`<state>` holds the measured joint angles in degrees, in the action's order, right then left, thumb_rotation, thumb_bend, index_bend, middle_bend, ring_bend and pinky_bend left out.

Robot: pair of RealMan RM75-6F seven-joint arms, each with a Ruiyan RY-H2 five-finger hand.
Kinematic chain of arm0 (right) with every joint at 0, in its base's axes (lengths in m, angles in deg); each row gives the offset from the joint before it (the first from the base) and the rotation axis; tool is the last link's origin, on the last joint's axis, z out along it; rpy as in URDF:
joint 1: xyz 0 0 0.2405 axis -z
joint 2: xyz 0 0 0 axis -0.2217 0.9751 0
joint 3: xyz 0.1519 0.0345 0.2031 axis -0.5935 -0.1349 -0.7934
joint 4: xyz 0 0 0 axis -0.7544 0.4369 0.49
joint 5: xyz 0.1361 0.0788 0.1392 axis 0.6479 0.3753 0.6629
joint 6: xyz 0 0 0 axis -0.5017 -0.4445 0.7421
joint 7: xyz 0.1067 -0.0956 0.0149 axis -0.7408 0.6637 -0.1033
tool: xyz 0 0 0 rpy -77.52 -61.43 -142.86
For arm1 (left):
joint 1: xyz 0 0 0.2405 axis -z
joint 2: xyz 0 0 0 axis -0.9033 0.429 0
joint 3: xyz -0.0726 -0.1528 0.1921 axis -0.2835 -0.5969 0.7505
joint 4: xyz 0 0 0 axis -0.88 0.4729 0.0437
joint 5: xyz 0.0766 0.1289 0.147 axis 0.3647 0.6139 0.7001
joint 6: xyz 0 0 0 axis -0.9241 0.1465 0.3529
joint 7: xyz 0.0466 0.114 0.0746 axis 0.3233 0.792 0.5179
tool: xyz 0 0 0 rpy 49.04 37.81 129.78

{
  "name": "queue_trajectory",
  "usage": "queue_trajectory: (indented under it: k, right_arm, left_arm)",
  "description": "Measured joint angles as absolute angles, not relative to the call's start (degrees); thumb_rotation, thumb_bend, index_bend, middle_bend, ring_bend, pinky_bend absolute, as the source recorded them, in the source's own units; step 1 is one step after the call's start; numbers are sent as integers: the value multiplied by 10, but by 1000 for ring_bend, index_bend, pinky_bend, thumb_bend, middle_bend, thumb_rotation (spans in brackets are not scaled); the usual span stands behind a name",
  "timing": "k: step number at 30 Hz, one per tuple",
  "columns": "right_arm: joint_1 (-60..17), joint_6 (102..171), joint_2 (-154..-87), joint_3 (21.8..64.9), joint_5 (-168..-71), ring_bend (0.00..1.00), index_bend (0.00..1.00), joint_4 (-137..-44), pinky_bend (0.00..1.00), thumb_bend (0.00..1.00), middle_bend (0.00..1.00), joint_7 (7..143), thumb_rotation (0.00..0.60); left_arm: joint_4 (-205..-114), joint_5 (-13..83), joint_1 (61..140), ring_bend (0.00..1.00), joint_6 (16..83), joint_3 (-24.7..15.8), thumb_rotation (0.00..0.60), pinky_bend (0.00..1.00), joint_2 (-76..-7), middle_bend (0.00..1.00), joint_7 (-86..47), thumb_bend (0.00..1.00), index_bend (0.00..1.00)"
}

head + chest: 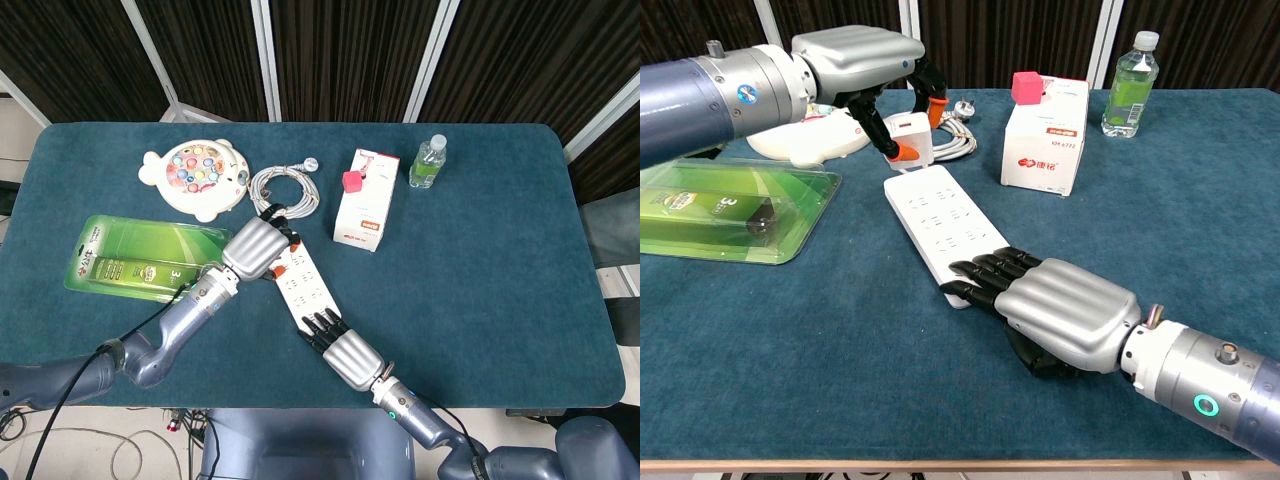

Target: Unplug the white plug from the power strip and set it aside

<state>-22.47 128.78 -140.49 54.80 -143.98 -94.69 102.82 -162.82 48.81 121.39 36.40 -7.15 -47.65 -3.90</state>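
White plug (908, 131) lifted clear above far end of power strip (945, 226), mostly hidden in head view; left hand (862, 60) pinches it from above; right hand (1052, 309) fingers flat, pressing strip's near end

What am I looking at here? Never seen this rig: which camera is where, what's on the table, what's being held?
Two robot arms with metal, human-like hands work at a blue-covered table. One picture looks down from the robot's head, the other forward from its chest. The left hand holds the small white plug, lifted clear of the long white power strip. The right hand presses on the strip's near end. Also lying there: a coiled white cable, a fish-shaped toy, a green blister pack, a white carton and a clear plastic bottle.
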Motion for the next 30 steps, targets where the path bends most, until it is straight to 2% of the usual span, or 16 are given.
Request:
queue_trajectory:
  k: [11,19,22,25,28,30]
  right_arm:
    - [-217,1330,-1402,534,-1453,0,0,-952,35,969,0,1029,600]
    - [-211,1361,-1390,518,-1458,0,0,-963,36,842,0,1027,600]
    - [-209,1369,-1385,513,-1459,0,0,-966,36,829,0,1026,600]
    - [-207,1374,-1380,509,-1458,0,0,-969,36,827,0,1023,600]
    - [-205,1381,-1373,506,-1458,0,0,-971,35,826,0,1019,600]
    - [-203,1384,-1367,504,-1457,0,0,-973,36,826,0,1018,600]
  left_arm:
    - [-1620,506,1207,287,365,-58,600,133,-448,775,-36,369,747]
    - [-1607,506,1192,287,370,-48,600,133,-428,769,-33,368,738]
    - [-1602,502,1185,287,373,-44,600,132,-423,758,-31,366,725]
    - [-1599,494,1177,287,374,-42,600,130,-420,734,-26,353,698]
    - [-1595,478,1167,276,377,-41,600,107,-421,684,-20,294,645]
    - [-1592,465,1160,248,378,-41,600,72,-422,590,-14,211,551]
